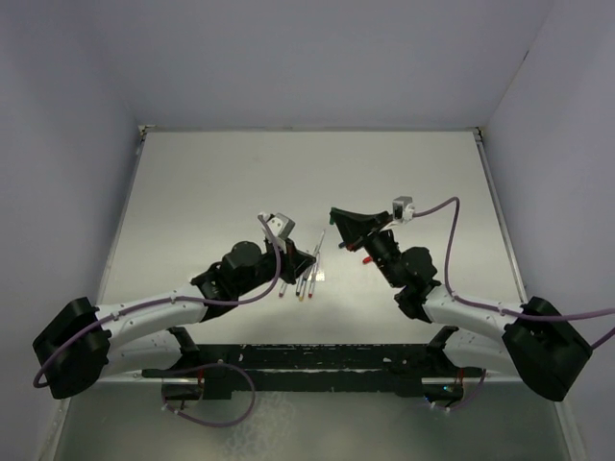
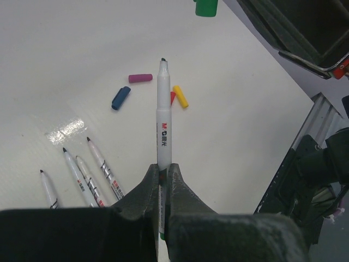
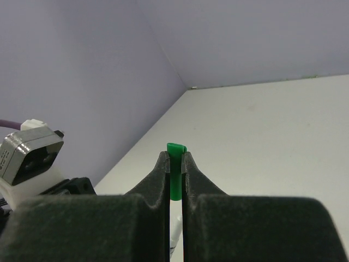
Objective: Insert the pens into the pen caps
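The left tool (image 2: pixel 163 167) clenches one pen (image 2: pixel 163 117), its tip short of the green cap (image 3: pixel 174 183) pinched in the right tool (image 3: pixel 174 158). None looks capped yet: four pens (image 2: pixel 76 174) lie beside the left tool, four caps (image 2: pixel 140 78) ahead.

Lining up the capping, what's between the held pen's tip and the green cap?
Nothing. In the left wrist view only bare table shows between the tip of the pen and the green cap.
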